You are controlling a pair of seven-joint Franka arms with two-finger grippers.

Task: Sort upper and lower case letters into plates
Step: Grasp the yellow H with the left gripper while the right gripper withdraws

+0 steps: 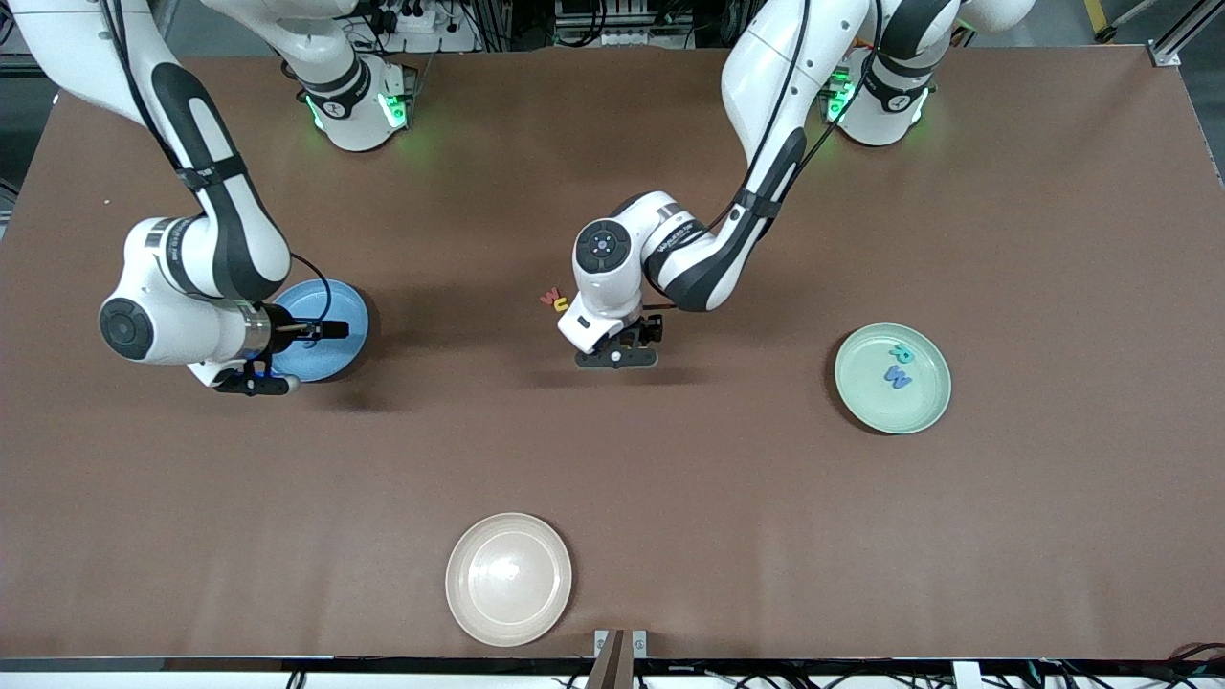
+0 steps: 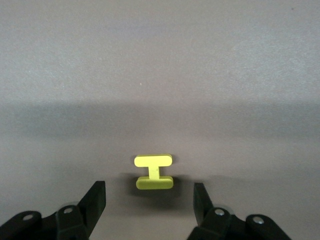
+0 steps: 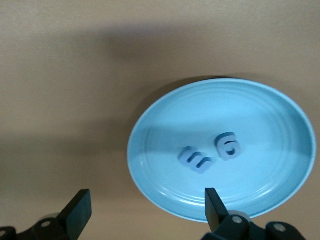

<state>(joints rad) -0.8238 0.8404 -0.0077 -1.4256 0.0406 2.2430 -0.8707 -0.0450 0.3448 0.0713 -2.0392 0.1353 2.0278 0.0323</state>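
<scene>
The left pincer (image 1: 617, 356), mid-frame in the front view, stands low over the table (image 1: 1005, 239) with its jaws apart on either side of the yellow H (image 2: 154, 171) — nothing gripped yet. The H is thin and flat, so the fingers could skid over it or flick it toward the red w (image 1: 549, 298) and yellow u (image 1: 561, 305) just above left.

The right pincer (image 1: 251, 383), open and empty, hangs over the blue plate (image 3: 165, 125) at middle left, which holds two bluish letters, probably lower case. The green plate (image 1: 861, 392) at right carries the teal R (image 1: 902, 355) and blue W (image 1: 899, 379).

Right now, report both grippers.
Left gripper: open, empty, around the yellow H.
Right gripper: open, empty, over the blue plate.
</scene>
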